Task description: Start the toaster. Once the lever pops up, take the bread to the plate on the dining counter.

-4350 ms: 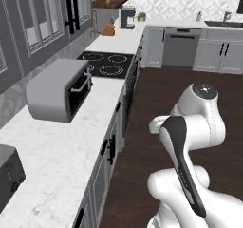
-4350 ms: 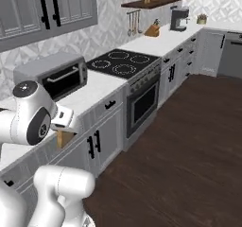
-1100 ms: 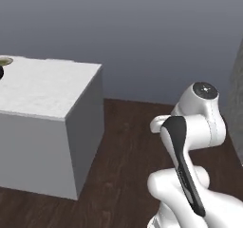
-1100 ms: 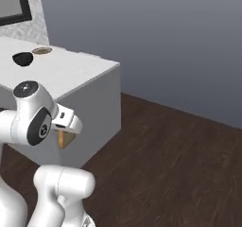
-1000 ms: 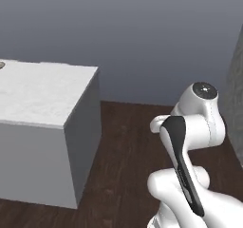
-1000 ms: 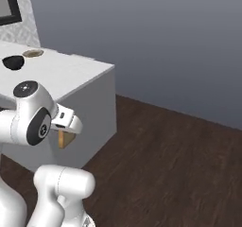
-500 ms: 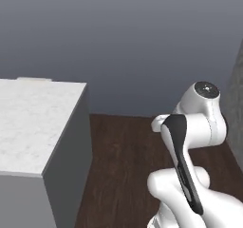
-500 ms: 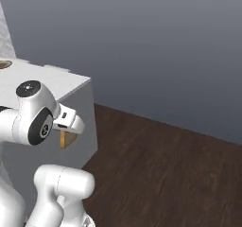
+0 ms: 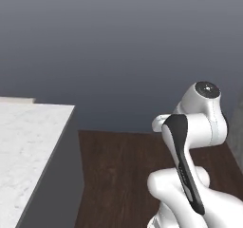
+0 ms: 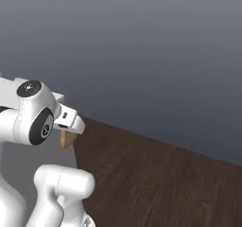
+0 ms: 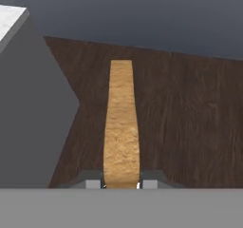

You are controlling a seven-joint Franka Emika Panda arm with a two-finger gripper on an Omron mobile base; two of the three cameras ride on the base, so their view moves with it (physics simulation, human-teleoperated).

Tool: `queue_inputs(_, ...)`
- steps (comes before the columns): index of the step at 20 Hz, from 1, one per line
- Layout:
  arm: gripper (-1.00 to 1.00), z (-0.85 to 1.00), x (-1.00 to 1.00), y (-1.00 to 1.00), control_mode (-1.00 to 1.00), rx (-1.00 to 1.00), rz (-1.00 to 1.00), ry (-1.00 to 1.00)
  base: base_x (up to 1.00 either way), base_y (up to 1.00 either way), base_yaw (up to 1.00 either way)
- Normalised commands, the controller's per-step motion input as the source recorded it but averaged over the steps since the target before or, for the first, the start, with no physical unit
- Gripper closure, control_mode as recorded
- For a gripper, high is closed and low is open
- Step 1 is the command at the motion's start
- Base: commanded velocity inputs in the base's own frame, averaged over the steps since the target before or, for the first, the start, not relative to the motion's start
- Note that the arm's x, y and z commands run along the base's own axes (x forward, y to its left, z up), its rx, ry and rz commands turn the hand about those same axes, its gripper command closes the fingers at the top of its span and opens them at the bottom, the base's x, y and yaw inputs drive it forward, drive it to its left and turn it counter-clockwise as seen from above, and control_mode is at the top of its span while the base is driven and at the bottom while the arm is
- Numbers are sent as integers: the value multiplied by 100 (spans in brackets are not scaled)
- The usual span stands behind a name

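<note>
Holding: gripper [image 11: 121, 184] pinches one bread [image 11: 121, 127] slice edge-on between its two fingertips [image 11: 94, 182].
Bread: one golden-brown slice, running from the tips toward 12 o'clock in the hand view; in the right base view it hangs under the hand [image 10: 67, 139] at about 8 o'clock.
Counter: one white marble top [image 9: 23, 151], at 8 o'clock in the left base view, with a grey side.
Floor: dark wood planks [image 11: 190, 122] below the bread.
Arm: one white arm [image 9: 190, 141], folded close above its base.
</note>
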Motion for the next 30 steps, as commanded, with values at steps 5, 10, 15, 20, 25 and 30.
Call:
queue_inputs(5, 100, 0, 0, 0, 100, 0, 0, 0, 100, -29, 0)
queue_inputs(10, 100, 0, 0, 0, 100, 0, 0, 0, 100, -26, 0)
queue_inputs(15, 100, 0, 0, 0, 100, 0, 0, 0, 100, -13, 8)
queue_inputs(20, 100, 0, 0, 0, 100, 0, 0, 0, 100, 0, 34)
queue_inputs(25, 100, 0, 0, 0, 100, 0, 0, 0, 94, -10, 50)
queue_inputs(30, 100, 0, 0, 0, 100, 0, 0, 0, 85, -29, 65)
